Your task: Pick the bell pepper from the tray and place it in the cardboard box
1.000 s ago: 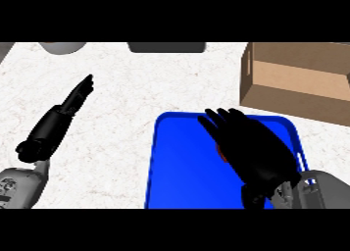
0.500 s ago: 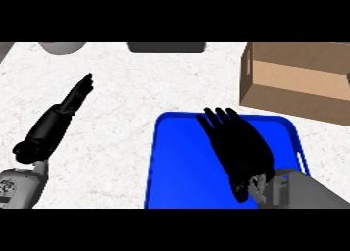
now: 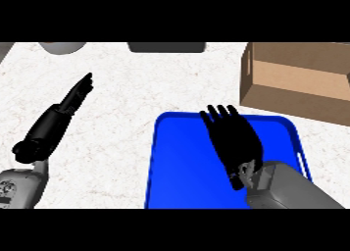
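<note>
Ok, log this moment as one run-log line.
right hand: open, flat over blue rectangular tray | bell pepper: hidden | left hand: open, held above white speckled counter | brown cardboard box: open, behind tray

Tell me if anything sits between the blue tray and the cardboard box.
Nothing visible does. Only bare counter separates the tray from the cardboard box. The right hand lies flat over the tray; the bell pepper itself isn't visible.

Bright even light, soft shadows, no glare
</note>
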### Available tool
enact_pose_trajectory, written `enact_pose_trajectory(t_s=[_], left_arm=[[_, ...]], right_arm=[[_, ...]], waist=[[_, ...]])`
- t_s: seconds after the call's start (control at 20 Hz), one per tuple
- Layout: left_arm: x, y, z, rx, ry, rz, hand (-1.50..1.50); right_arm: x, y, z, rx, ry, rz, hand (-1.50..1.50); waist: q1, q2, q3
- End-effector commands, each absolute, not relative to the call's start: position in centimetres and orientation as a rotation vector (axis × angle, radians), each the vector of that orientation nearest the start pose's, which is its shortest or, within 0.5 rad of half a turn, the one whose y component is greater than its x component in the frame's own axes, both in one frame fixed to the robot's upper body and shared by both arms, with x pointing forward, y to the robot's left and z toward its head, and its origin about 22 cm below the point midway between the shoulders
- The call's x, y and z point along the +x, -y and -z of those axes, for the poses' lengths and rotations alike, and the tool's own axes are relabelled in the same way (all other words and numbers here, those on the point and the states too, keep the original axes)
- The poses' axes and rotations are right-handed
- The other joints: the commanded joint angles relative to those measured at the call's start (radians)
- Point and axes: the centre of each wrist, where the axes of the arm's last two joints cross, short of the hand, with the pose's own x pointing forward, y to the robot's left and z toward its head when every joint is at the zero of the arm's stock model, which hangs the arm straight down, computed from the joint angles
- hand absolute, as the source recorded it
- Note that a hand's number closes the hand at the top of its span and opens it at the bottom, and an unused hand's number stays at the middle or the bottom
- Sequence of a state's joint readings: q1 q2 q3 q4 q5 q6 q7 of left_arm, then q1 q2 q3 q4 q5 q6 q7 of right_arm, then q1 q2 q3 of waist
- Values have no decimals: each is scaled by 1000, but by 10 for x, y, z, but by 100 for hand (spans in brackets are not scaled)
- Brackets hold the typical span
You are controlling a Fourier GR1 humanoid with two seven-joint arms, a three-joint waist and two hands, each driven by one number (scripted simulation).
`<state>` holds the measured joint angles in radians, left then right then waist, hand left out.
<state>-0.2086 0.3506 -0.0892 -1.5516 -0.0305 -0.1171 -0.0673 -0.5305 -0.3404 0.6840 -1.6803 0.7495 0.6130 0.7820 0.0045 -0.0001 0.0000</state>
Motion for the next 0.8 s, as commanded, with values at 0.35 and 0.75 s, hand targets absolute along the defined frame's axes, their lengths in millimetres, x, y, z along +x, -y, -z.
enact_pose_trajectory(t_s=[0.35, 0.75], left_arm=[[287, -283, -65, 96, 1762, 544, 0], [292, -256, -78, 101, 1754, 526, 0]], right_arm=[[272, 111, -94, -838, 982, -1662, -150], [298, 117, -67, -917, 924, -1635, -150]], waist=[[-3, 0, 0], [0, 1, 0]])
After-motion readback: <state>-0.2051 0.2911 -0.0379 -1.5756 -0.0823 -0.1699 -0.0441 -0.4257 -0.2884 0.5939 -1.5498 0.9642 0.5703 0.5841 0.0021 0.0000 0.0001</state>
